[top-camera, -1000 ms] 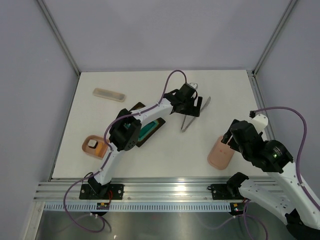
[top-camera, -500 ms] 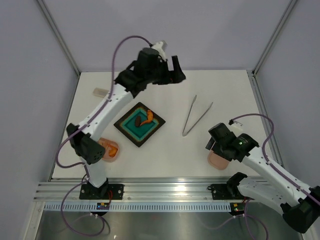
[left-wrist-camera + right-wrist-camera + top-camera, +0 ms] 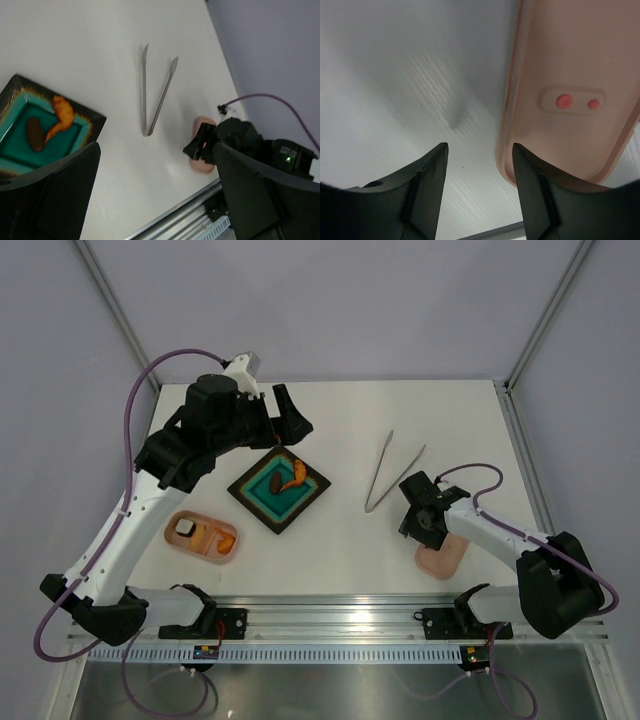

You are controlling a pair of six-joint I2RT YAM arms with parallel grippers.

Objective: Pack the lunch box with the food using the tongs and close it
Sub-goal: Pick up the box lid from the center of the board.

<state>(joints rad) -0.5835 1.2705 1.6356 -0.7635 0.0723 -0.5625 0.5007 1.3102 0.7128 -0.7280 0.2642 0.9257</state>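
The pink lunch box (image 3: 203, 538) lies open at the near left with small food pieces in it. An orange shrimp (image 3: 293, 475) and a brown lump (image 3: 274, 483) rest on the dark tray (image 3: 312, 487). The silver tongs (image 3: 390, 472) lie untouched on the table, also seen in the left wrist view (image 3: 152, 95). My left gripper (image 3: 290, 425) hangs open and empty above the tray's far corner. The spotted pink lid (image 3: 570, 100) lies at the near right (image 3: 445, 555). My right gripper (image 3: 480, 165) is open low over the table, its right finger (image 3: 535, 195) at the lid's edge.
The table's near edge and metal rail (image 3: 330, 615) run just below the lid and the box. In the left wrist view the right arm (image 3: 245, 145) crouches over the lid (image 3: 201, 167). Grey walls close the table's far and side edges.
My left arm has swung from over the tongs back to the left and up, above the tray's far corner. My right arm has dropped down to the lid's left edge, jaws narrowing a little.
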